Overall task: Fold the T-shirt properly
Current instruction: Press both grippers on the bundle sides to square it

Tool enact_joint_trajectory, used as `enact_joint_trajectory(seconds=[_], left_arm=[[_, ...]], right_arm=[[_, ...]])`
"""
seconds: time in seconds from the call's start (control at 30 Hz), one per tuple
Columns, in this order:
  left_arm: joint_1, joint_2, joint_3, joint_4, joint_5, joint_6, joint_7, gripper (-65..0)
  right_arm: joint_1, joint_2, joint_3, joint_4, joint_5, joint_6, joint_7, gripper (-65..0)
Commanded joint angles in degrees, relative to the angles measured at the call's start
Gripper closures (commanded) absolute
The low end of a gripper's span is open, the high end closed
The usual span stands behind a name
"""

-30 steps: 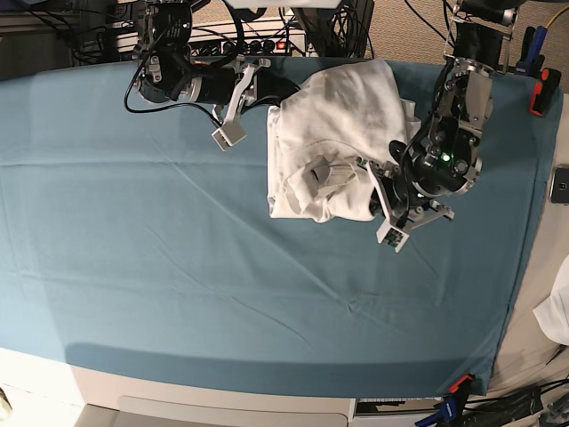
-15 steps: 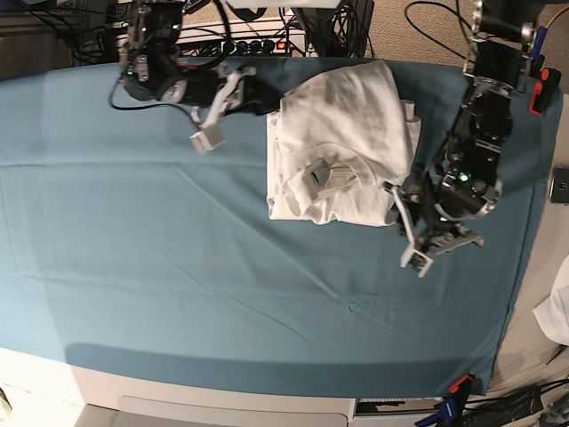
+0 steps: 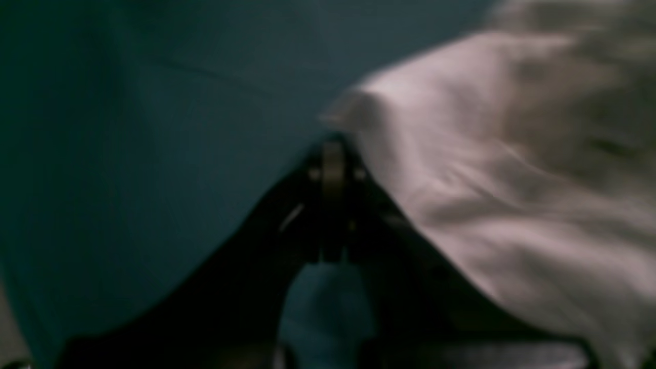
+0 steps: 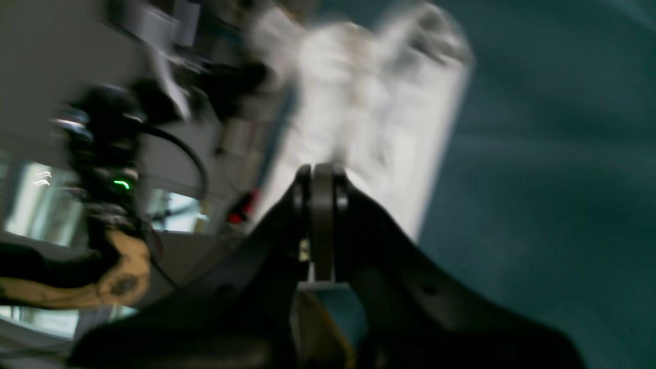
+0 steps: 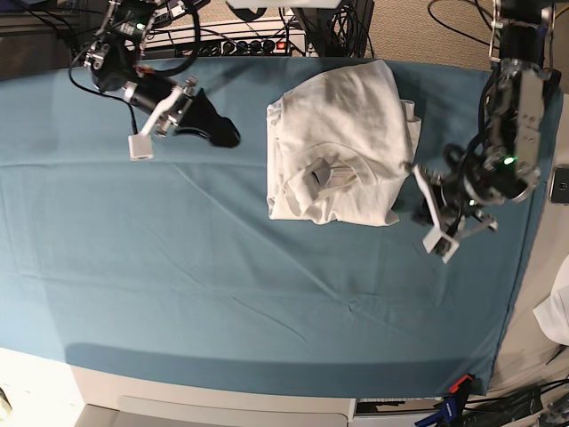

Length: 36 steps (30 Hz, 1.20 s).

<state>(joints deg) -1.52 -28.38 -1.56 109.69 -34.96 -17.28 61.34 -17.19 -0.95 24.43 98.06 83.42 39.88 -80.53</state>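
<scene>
The T-shirt (image 5: 342, 147) lies folded into a rough upright rectangle on the teal cloth (image 5: 222, 276), above and right of the middle in the base view, its collar (image 5: 327, 174) showing near the lower edge of the bundle. Neither arm touches it.

The left gripper (image 5: 425, 207) sits at about 3 o'clock from the shirt's lower right corner, just beside it but apart, well above the cloth. In the left wrist view the two dark fingers (image 3: 287, 225) meet at their tips with nothing between them, and the shirt (image 3: 502, 195) fills the area from 12 to 4 o'clock of the tips, its near corner just past them. That picture is blurred, so whether the corner brushes the tips cannot be told.

The right gripper (image 5: 227, 138) is at about 9 o'clock from the shirt's upper left edge, near it with a strip of bare cloth between. In the right wrist view its fingers (image 4: 379, 241) are pressed together and hold nothing; the shirt (image 4: 369, 118) lies beyond the tips toward 12 o'clock, apart from them. This view is blurred too.
</scene>
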Motion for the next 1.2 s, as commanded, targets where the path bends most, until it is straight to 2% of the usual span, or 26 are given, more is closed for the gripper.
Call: enact_joint_trajectory(seconds=[0.0,0.1,0.23,0.43,0.6,0.7,0.8,0.87,0.93,1.03,1.17], left_arm=[[0.17,-0.63,-1.9,1.01,-2.51,-1.16,-0.37,0.0],[3.17,-0.63,-5.44,1.05,-9.27,-5.16,0.79,0.0],[7.13,0.07,-7.74,1.05,-14.23,-8.09,1.88,0.0],[11.87,4.15,-7.61,1.03,-15.67,-9.44,1.88,0.0],[14.47,8.13,-7.61,0.96,-15.65,-9.46,1.86,0.0],[15.1,9.86,-7.61,0.92,-15.63,-9.6,1.68,0.0],[15.15,10.86,-7.56,0.85,-15.17,-9.62,1.6,0.0],[15.17,10.93,-7.56,0.81,-14.25,-9.6,1.01,0.0],[15.15,10.93,-7.56,0.81,-13.0,-9.6,0.24,0.0],[15.17,10.93,-7.56,0.81,-12.11,-9.57,0.04,0.0],[15.1,10.95,-7.56,0.79,-9.22,-9.01,-2.03,0.0]], right_arm=[[0.07,-0.96,-0.57,1.07,1.58,0.12,0.53,0.0],[0.09,-3.82,-3.13,1.31,1.58,0.12,0.53,0.0],[0.37,-6.36,-9.51,1.7,1.58,0.12,0.53,0.0],[0.85,-7.17,-18.49,1.7,1.58,0.12,0.53,0.0],[0.79,-7.17,-18.64,1.7,1.38,0.12,0.53,0.0],[0.68,-7.15,-18.08,1.7,-5.99,0.12,1.53,0.0],[0.68,-7.15,-18.14,1.68,-18.64,0.12,8.17,0.0],[0.68,-7.15,-18.56,1.68,-24.17,0.12,10.88,0.0],[0.68,-7.13,-19.26,1.68,-28.37,0.0,11.98,0.0],[0.5,-7.13,-20.15,1.68,-33.24,-2.89,12.04,0.0],[-1.81,-7.02,-21.44,1.68,-36.52,-5.22,11.98,0.0]])
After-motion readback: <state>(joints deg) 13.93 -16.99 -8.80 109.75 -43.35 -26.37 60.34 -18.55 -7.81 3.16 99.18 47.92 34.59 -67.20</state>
